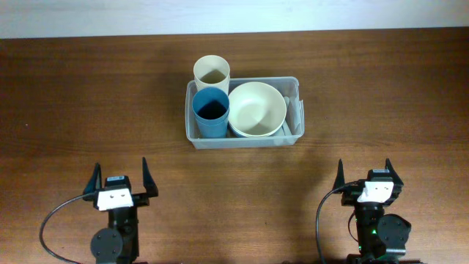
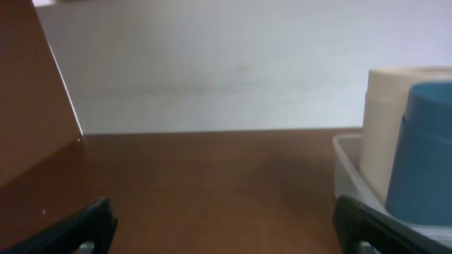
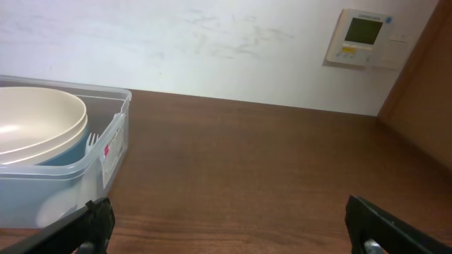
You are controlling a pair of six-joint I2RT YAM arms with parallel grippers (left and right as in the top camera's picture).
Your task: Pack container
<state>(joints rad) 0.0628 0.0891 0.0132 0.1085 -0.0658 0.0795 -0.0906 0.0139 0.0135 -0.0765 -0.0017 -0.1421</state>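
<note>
The clear plastic container sits at the table's middle back. It holds a blue cup at its left and a cream bowl stacked on a blue one at its right. A cream cup stands at the container's back left corner; whether it is inside I cannot tell. My left gripper is open and empty near the front left. My right gripper is open and empty near the front right. The left wrist view shows the blue cup and the cream cup. The right wrist view shows the container and the bowl.
A white fork stands inside the container's right end. A wall thermostat hangs behind the table. The brown wooden table runs to both sides of the container.
</note>
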